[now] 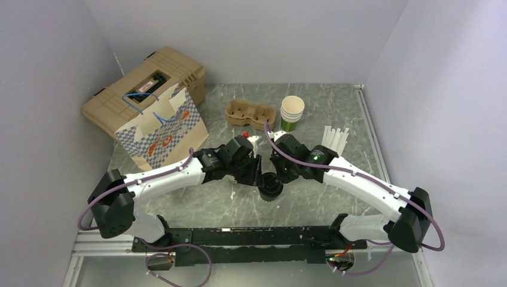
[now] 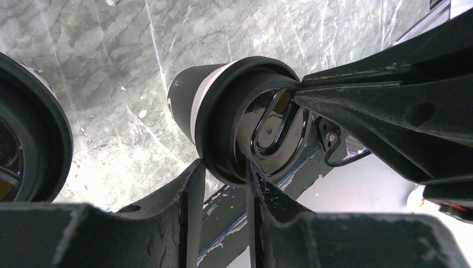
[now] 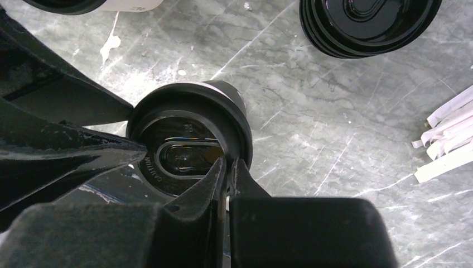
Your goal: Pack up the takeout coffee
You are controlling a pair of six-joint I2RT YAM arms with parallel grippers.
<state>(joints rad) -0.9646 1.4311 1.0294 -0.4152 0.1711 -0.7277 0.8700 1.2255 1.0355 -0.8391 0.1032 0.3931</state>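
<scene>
**Both grippers at the lid's rim**

The left gripper (image 2: 224, 167) fills the bottom of its own view. Its jaws stand a narrow gap apart with the rim of the lid (image 2: 268, 125) between them, one finger outside the rim and the other over the lid's top. I cannot tell whether they press it. The right gripper (image 3: 227, 162), at the bottom middle of its view, is all but closed and pinches the rim on its near side.

The cup (image 2: 187, 100) carries a round, glossy black lid with a raised oval loop moulded into the top. There is raised lettering beside the loop, too small to read. Under the lid runs a thin pale band, and below that the body looks dark in both wrist views. Seen from above, the cup is just below the middle of the frame, between the two grippers, over the marbled table (image 1: 227, 203).

From above the lid and the cup's dark body show, but the wrists cover the fingers. No view shows whether the cup's base rests on the table or hangs clear of it. A dark round thing (image 2: 28, 128) is cut off by the left edge of the left wrist view and cannot be made out. In the right wrist view a lid stack (image 3: 368, 22) is cut off by the top edge at the upper right. White straws (image 3: 446, 145) run off the right edge.
</scene>
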